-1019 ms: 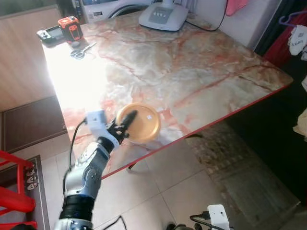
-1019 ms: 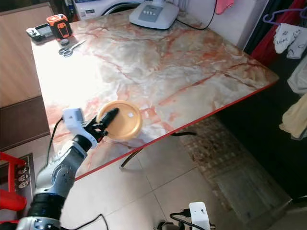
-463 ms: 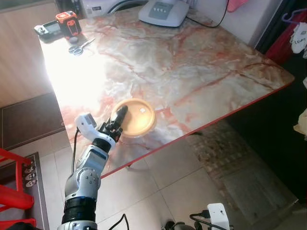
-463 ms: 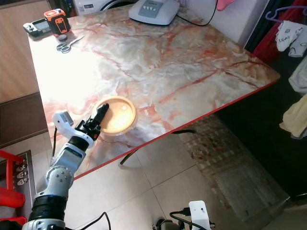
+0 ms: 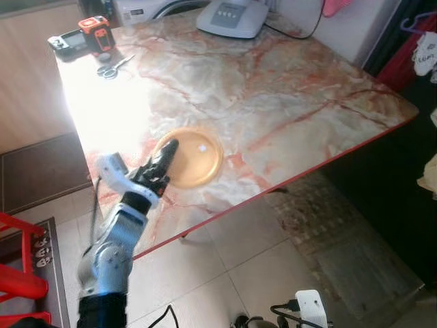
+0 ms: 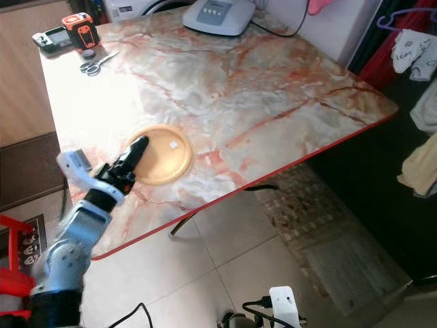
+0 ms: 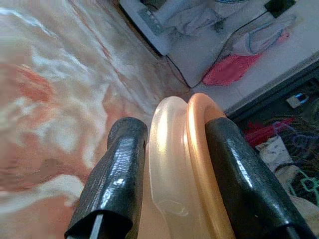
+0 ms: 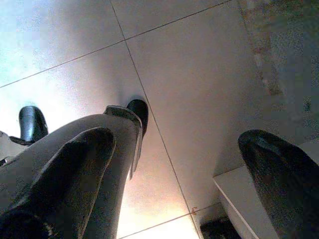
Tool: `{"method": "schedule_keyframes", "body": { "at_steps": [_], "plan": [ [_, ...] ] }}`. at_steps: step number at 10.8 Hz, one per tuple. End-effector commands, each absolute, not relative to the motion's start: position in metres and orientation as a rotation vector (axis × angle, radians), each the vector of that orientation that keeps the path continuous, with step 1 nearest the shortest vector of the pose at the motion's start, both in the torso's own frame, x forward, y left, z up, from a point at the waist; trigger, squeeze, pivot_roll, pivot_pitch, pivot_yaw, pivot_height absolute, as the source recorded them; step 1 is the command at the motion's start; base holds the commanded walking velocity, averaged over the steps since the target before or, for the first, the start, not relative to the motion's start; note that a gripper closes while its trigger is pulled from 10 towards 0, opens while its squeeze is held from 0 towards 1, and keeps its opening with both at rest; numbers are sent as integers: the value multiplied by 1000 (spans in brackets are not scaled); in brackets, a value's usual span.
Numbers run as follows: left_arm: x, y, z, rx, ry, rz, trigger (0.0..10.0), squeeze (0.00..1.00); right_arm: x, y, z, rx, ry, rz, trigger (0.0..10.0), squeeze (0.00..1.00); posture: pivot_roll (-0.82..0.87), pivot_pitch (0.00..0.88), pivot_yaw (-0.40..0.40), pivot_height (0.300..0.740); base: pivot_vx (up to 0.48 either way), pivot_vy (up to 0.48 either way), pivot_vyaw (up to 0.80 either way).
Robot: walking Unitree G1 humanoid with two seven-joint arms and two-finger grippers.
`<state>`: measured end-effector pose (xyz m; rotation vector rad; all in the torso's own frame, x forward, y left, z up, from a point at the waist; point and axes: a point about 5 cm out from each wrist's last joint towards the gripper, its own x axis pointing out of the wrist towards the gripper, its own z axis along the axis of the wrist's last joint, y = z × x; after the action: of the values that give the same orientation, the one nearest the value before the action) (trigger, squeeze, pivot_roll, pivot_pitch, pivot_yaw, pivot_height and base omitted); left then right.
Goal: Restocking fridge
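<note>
One left gripper (image 7: 172, 174) clamped on orange-lidded container (image 5: 193, 156), base hidden, right gripper (image 8: 174, 169) spread wide.

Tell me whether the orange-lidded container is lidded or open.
Lidded. The orange lid sits on the translucent container, with the left hand clamped across both above the marble table.

A marble-patterned table (image 5: 287, 102) with a red edge stands on a pale tiled floor (image 5: 259, 273), glare washing its left side; a red chair (image 5: 20, 280) sits nearby.
</note>
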<state>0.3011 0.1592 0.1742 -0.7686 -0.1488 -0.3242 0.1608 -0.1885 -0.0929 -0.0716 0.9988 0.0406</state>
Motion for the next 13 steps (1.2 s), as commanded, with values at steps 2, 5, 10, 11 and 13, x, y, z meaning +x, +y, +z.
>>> {"method": "schedule_keyframes", "body": {
  "at_steps": [2, 5, 10, 11, 13],
  "plan": [
    [297, 172, 180, -748, -177, -269, 10000, 0, 139, -192, -101, -75, 1078, 26, 10000, 0, -147, 148, -31, 740, 0, 0, 0],
    [300, 167, 180, -720, -153, -290, 10000, 0, 139, -191, -102, -70, 1078, 27, 10000, 0, -155, 148, -23, 740, 0, 0, 0],
    [301, 164, 180, -700, -140, -296, 10000, 0, 139, -191, -102, -60, 1077, 16, 10000, 0, -158, 173, -18, 740, 0, 0, 0],
    [301, 164, 180, -698, -140, -296, 10000, 0, 139, -191, -102, -59, 1076, 17, 10000, 0, -157, 177, -16, 740, 0, 0, 0],
    [302, 164, 180, -694, -140, -299, 10000, 0, 140, -190, -101, -58, 1075, 17, 10000, 0, -155, 178, -18, 740, 0, 0, 0]
  ]
}}
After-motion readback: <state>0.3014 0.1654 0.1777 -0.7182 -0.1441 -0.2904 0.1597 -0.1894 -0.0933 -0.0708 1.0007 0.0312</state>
